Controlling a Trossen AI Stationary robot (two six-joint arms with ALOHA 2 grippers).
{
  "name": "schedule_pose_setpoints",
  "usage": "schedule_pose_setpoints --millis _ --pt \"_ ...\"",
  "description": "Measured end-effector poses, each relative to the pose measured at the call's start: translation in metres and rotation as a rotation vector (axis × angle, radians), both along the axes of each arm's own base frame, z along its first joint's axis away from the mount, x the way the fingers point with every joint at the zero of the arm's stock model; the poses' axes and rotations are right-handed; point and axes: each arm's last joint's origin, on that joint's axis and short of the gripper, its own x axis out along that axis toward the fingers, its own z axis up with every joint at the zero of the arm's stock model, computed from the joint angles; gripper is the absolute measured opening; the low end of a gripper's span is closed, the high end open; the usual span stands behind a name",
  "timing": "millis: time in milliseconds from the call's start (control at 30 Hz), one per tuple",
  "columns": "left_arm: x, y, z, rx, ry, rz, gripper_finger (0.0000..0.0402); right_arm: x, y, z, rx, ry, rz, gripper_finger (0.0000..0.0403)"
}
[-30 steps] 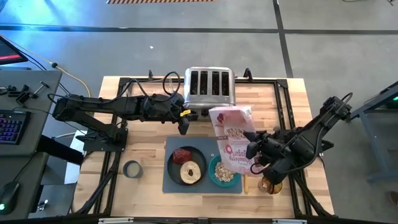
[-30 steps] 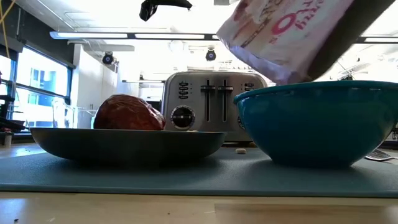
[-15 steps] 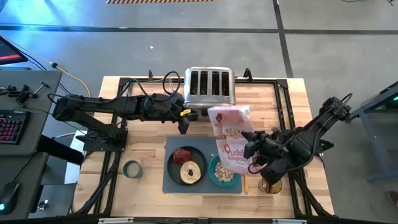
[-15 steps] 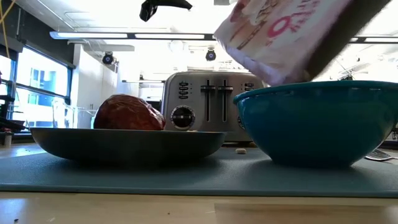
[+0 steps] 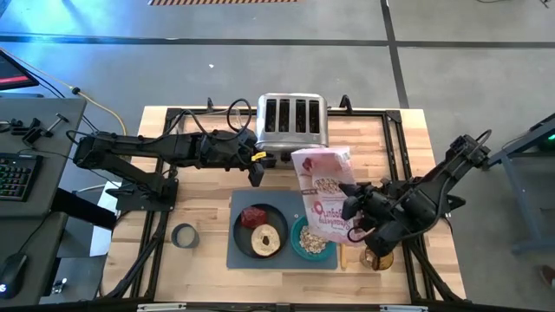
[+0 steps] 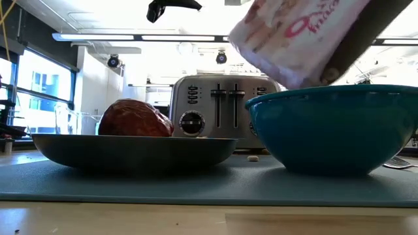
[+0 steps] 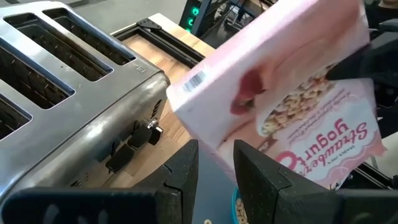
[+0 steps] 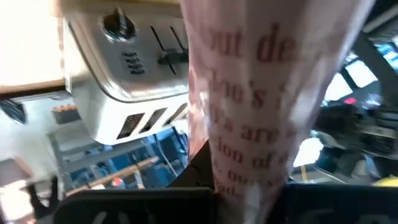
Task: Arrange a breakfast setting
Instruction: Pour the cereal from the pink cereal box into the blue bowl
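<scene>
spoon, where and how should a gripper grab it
Only part of the spoon shows, lying flat on the table right of the bowl, under the cereal bag held by the right gripper. Best guess: pinch the wooden handle across its width from straight above, once the bag clears.

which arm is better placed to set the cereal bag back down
Right. Its claw already grips the cereal bag above the teal bowl; the left claw hangs empty near the toaster.
</scene>
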Motion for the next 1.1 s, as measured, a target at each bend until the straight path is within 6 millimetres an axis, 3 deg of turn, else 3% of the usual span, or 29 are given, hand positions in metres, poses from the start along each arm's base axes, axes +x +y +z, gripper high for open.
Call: schedule_pose_setpoints --millis 533,1100 --pt "0.0 0.002 0.0 0.015 0.003 -0.001 0.009 -0.007 -0.009 -0.001 0.065 -0.033 -0.11 0.0" --pt "0.0 0.002 0.0 0.015 0.003 -0.001 0.009 -0.04 -0.036 0.021 0.384 -0.22 -0.293 0.0"
